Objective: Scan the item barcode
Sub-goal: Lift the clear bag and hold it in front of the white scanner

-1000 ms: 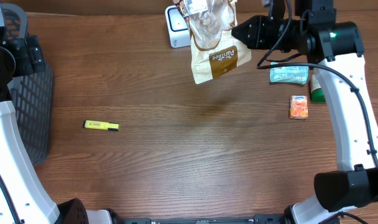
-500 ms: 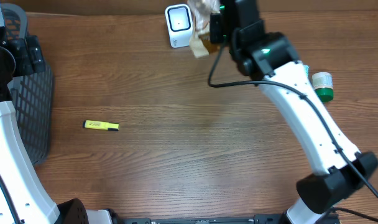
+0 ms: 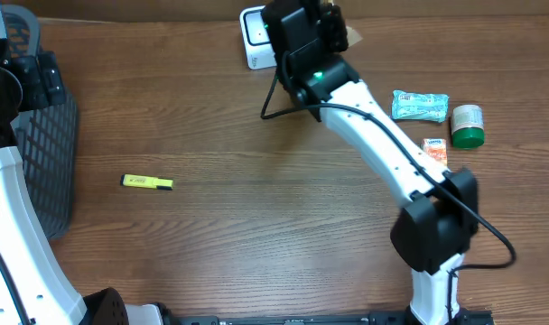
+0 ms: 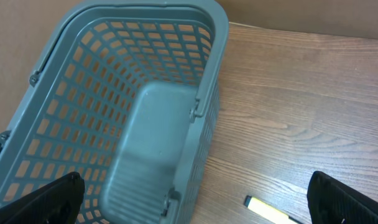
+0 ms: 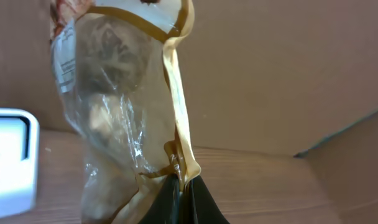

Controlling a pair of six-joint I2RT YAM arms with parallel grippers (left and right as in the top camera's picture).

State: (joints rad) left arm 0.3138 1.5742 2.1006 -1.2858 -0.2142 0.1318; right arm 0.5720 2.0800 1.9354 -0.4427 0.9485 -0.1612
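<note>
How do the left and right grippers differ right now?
The left gripper stands open and empty; the right gripper is shut on the clear brown-trimmed plastic snack bag. The left gripper hangs above the grey plastic mesh basket; the right gripper is beside the white box-shaped scanner. Both are black two-finger grippers.

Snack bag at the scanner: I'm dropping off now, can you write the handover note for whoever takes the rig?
Right gripper: shut on the snack bag, pinching its seam, with the bag beside the white scanner at the table's far edge.
Left gripper: open, empty, above the grey basket on the left.
Done: bag lifted and brought to the scanner.
Left: face the barcode to the scanner. No barcode shows in any view, so treat the scan as unconfirmed.
</note>
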